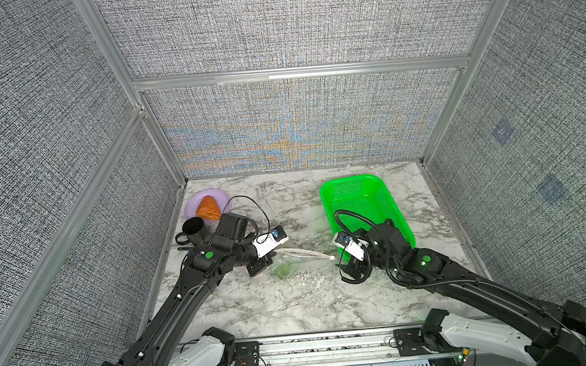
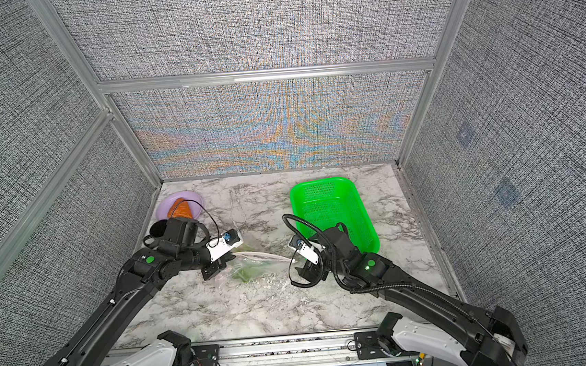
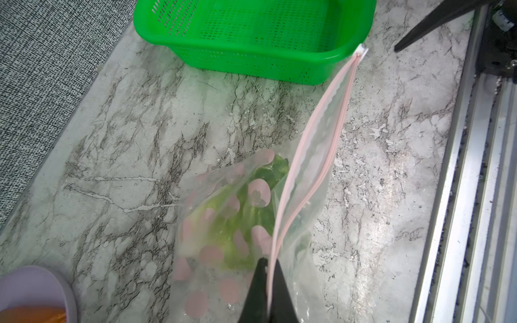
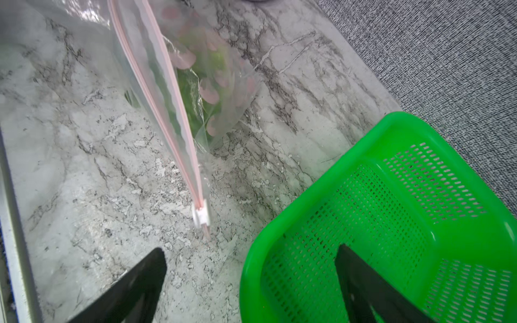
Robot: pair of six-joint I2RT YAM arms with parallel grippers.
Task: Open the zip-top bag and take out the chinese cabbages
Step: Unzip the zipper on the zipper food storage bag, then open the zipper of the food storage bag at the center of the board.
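Zip-top bag (image 3: 212,257) is pinched by left claw (image 3: 269,265), right claw (image 4: 249,250) spread wide beside green basket (image 4: 391,123).

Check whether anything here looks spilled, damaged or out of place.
Nothing is spilled or damaged. Only the zip-top bag is askew: the left gripper pinches one end of its zip strip, and the white slider at the other end is free of the open right gripper.

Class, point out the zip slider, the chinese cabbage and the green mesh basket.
zip slider (image 4: 201,216): right wrist view, its white body.
chinese cabbage (image 3: 221,223): left wrist view, pale leaves.
green mesh basket (image 1: 352,178): a top view, far rim.
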